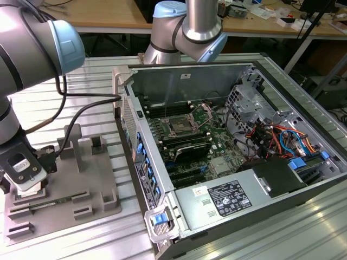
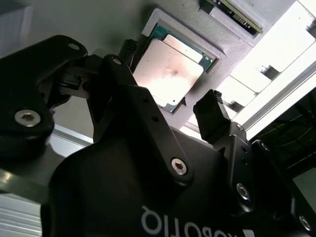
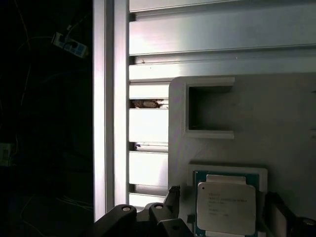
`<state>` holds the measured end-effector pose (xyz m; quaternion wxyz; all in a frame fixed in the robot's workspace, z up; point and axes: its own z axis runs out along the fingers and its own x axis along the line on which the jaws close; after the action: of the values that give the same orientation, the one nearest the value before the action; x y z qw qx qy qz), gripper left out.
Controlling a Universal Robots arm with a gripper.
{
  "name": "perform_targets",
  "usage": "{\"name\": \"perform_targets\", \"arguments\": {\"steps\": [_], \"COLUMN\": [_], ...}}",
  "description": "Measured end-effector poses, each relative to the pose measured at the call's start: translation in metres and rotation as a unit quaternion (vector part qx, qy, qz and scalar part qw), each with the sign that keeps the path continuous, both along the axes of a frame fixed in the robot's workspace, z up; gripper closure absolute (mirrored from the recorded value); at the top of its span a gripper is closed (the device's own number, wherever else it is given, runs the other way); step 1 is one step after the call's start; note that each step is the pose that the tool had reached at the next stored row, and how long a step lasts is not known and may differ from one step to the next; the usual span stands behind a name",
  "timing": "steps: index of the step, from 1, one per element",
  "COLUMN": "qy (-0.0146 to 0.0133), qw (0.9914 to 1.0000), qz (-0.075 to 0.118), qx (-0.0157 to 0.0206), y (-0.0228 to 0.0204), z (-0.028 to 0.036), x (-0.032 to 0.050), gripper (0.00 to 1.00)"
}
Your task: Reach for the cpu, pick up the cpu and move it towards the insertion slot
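In the exterior view we see the gripper (image 1: 24,179) low over the grey fixture (image 1: 81,179), well apart from the socket (image 1: 179,128) in the open computer case (image 1: 184,81). In the second wrist view its fingers (image 2: 212,116) stand apart, flanking the chip (image 2: 165,69). In the first wrist view the chip lies flat in the fixture's square recess.

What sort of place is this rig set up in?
Probably a robotics lab or workshop: an open computer case sits on a slotted aluminium table, cluttered wooden workbenches stand behind, and a grey plastic fixture holds the cpu.
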<state>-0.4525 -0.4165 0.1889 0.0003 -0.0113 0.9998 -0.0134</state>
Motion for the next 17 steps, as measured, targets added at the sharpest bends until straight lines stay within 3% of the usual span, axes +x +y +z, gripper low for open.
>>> {"name": "perform_targets", "arguments": {"steps": [10, 12, 13, 17], "qy": [0.0000, 0.0000, 0.0000, -0.0002], "qw": [1.00000, 1.00000, 1.00000, 1.00000], "qz": [-0.001, -0.001, -0.001, -0.001], "qx": [0.0000, 0.0000, 0.0000, 0.0001], "y": [0.0000, 0.0000, 0.0000, -0.0008], "z": [-0.0024, -0.0025, -0.0025, -0.0027], "x": [0.0002, 0.0001, 0.0001, 0.0003], "gripper": [0.25, 0.26, 0.34, 0.34]}}
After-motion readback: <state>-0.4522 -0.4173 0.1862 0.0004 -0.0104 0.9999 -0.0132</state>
